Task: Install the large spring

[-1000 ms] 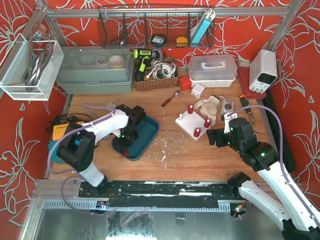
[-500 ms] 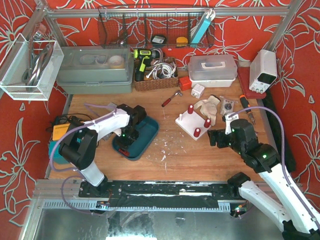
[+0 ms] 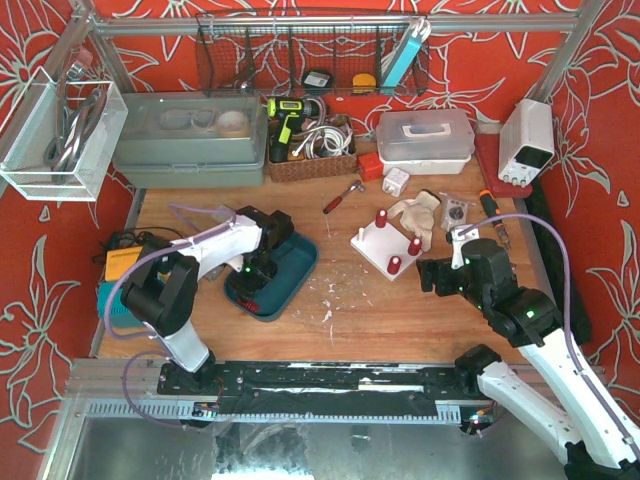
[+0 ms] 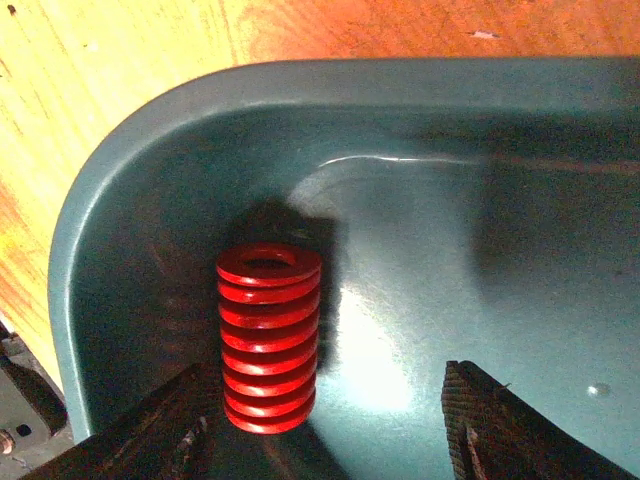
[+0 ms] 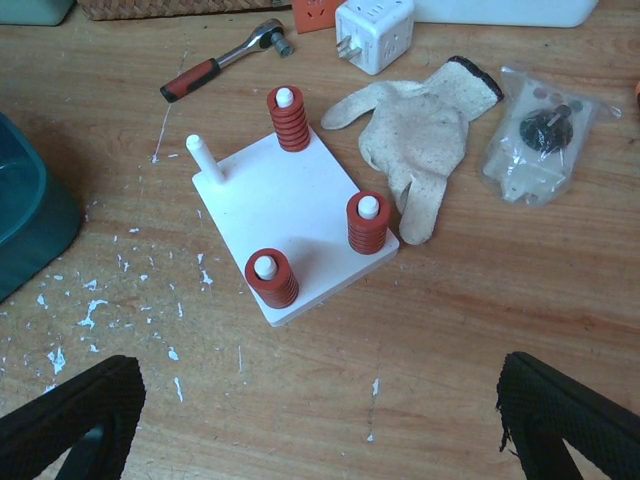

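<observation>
The left arm [image 3: 165, 295] is swinging its elbow inward, toward the teal tray [image 3: 300, 265], and rising a little off the counter's left edge. The left tool [image 4: 325, 430] is easing its jaws slightly wider beside the red spring [image 4: 268, 335]. The right arm [image 3: 525, 315] is drifting slightly back and outward.

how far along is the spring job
Done: three springs sit on pegs of the white board. In hand: the left hand is open around a red spring lying on its side in the tray, not yet gripping it. Left: lift it and slide it onto the bare peg. The right hand hovers open near the board.
</observation>
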